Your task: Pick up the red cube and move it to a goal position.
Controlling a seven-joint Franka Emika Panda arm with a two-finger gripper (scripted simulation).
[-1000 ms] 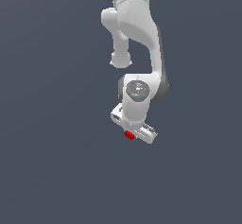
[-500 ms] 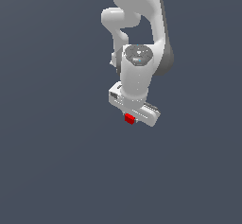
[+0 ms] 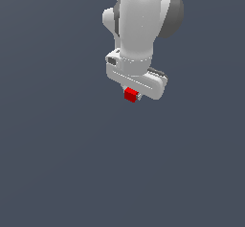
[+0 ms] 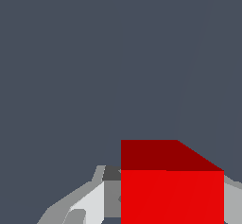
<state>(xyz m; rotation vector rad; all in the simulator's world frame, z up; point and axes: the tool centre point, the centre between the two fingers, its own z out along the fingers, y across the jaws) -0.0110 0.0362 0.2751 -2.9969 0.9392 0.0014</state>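
Red cube pinched between fingers of white claw, carried beneath arm, clear of grey table. Transport to goal underway; no goal marker visible. Risk: cube slips if grip light or motion jerky

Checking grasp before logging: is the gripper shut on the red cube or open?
Shut on it. The red cube sits between the fingers of the gripper, and the wrist view shows it flanked closely by both fingers.
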